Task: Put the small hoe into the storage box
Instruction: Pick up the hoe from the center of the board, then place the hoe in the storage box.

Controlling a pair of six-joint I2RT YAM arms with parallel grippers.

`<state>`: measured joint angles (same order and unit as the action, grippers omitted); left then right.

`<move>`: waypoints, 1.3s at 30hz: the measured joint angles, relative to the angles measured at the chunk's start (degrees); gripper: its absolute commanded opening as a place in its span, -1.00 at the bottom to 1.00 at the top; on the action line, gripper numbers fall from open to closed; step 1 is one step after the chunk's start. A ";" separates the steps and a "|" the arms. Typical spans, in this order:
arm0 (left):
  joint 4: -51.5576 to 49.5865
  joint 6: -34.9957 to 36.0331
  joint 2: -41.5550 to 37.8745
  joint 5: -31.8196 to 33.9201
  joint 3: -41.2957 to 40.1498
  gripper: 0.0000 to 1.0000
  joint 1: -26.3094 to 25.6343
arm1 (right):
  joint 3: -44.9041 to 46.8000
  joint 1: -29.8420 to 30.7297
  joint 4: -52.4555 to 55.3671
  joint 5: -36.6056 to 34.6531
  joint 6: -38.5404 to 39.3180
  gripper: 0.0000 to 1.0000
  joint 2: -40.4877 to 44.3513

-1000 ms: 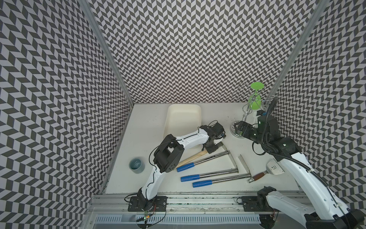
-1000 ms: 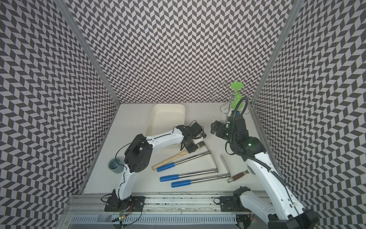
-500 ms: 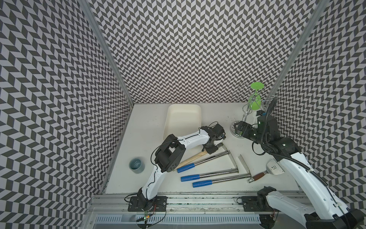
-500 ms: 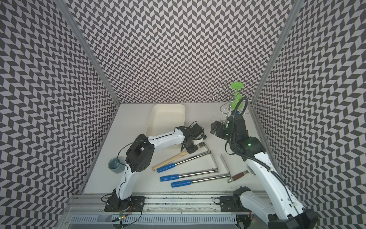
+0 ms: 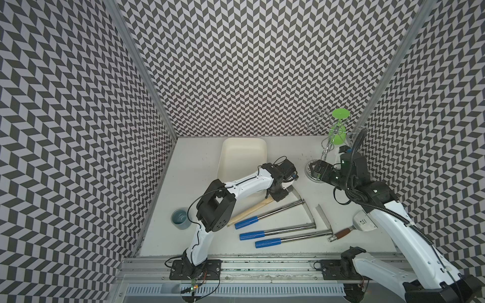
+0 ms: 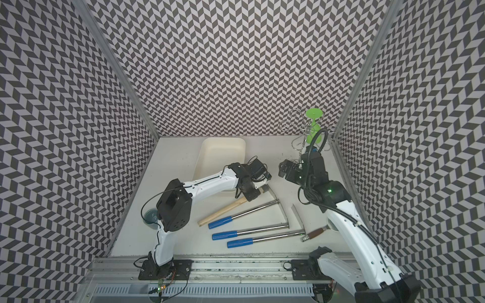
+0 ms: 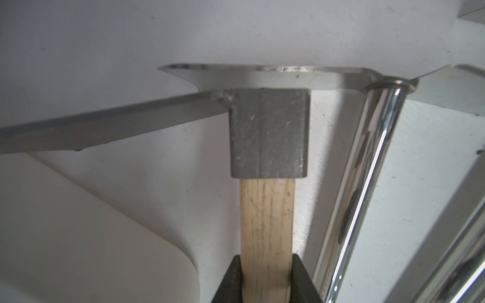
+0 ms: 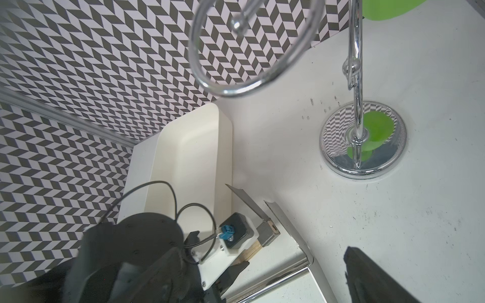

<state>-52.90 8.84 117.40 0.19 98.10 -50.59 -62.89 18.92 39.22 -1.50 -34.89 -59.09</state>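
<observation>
Box (image 5: 241,160): just beside our left claw.
Left claw (image 7: 266,262): we pinch the hoe's wooden handle just under the head.
Hoe (image 7: 267,131): in that claw — outside the box.
Right claw (image 5: 315,170): wide, near the stand (image 8: 380,157).

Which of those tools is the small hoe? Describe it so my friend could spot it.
Find the cream storage box at the back of the table. At its near corner the left gripper is clamped on the small hoe. It alone has a pale wooden handle; the three hoes beside it are chrome with blue grips.
</observation>
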 measured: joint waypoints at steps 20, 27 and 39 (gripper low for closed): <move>-0.46 -16.68 -12.33 -11.21 13.64 -1.00 21.73 | 0.00 0.55 -0.83 2.27 -0.09 0.93 -2.23; 4.24 -27.04 -4.15 -15.13 26.03 -1.00 29.66 | 0.00 0.83 -1.11 3.48 -0.09 0.93 -2.38; 4.55 -37.18 7.43 -13.49 29.62 -1.00 32.70 | 0.09 0.83 -1.40 3.50 -0.09 0.93 -2.34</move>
<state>-48.36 -28.34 124.84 -13.30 127.72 -17.89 -62.81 19.75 37.82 2.00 -34.98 -61.43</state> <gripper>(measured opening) 0.284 0.964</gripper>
